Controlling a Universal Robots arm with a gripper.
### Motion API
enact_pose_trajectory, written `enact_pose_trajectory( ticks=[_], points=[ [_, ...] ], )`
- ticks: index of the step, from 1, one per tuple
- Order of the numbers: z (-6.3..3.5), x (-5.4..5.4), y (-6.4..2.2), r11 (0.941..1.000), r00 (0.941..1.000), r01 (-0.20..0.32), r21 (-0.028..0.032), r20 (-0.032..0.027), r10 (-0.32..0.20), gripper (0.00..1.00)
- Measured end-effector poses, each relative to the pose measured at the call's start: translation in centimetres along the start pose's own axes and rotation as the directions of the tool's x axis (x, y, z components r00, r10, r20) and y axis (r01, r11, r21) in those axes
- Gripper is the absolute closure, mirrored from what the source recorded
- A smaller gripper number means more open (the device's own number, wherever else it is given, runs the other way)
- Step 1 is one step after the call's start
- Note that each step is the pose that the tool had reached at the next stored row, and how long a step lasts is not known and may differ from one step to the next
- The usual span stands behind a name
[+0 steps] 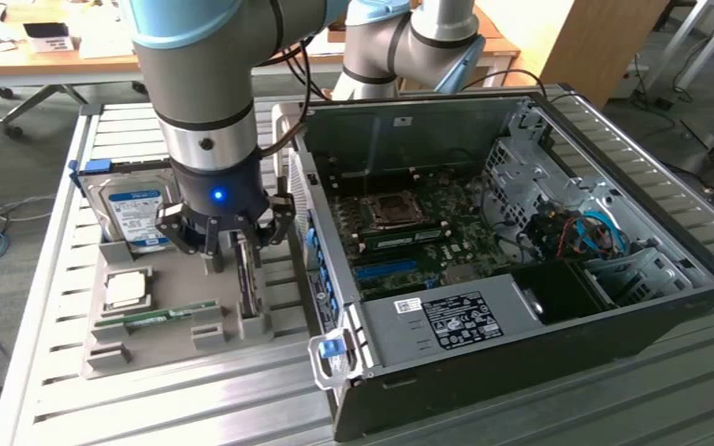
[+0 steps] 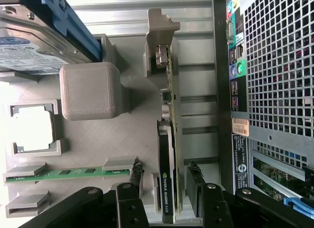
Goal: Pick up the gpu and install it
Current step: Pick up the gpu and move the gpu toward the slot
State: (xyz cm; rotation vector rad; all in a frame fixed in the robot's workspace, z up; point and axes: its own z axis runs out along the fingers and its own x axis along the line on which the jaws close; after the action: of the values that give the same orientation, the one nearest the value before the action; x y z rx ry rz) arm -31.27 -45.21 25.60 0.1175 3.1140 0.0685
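Our gripper [image 2: 165, 166] hangs low over the grey parts tray [image 2: 122, 139] with its hold released. Its two dark fingers [image 2: 136, 179] stand apart, one on each side of the gpu [image 2: 169, 139]. A gap shows between each finger and the card, so nothing is grasped. In the exterior view the gripper [image 1: 235, 253] ends the Universal Robots arm [image 1: 202, 102], which comes straight down over the tray [image 1: 171, 274].

The gpu [image 1: 249, 288] stands on its long edge in a slot of the tray, along the tray side nearest the computer case [image 1: 519, 325]. Its dark face carries small white lettering, and its green board sits on the case side. Its silver end bracket [image 2: 162, 56] rests against a raised grey post at one end of the slot.

Also in the tray, a green memory stick [image 2: 68, 173] lies in a narrow holder near the fingers. Further along we see a processor chip [image 1: 125, 290] in a square pocket, then a rounded grey block [image 2: 89, 90]. A hard drive [image 2: 34, 46] with a blue rail sits at the tray end farthest from the fingers.

The tray lies on a slatted metal table [image 1: 146, 409], just beside the case. The case is open on its side, with the motherboard [image 1: 419, 232] exposed.
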Motion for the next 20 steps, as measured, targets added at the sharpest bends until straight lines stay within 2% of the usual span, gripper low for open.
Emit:
enact_pose_trajectory(
  ticks=[20],
  points=[
    [0.97, 0.02, -0.04, 1.0000, 1.0000, 0.000, -0.0001, 0.0000, 0.000, 0.51]
  ],
)
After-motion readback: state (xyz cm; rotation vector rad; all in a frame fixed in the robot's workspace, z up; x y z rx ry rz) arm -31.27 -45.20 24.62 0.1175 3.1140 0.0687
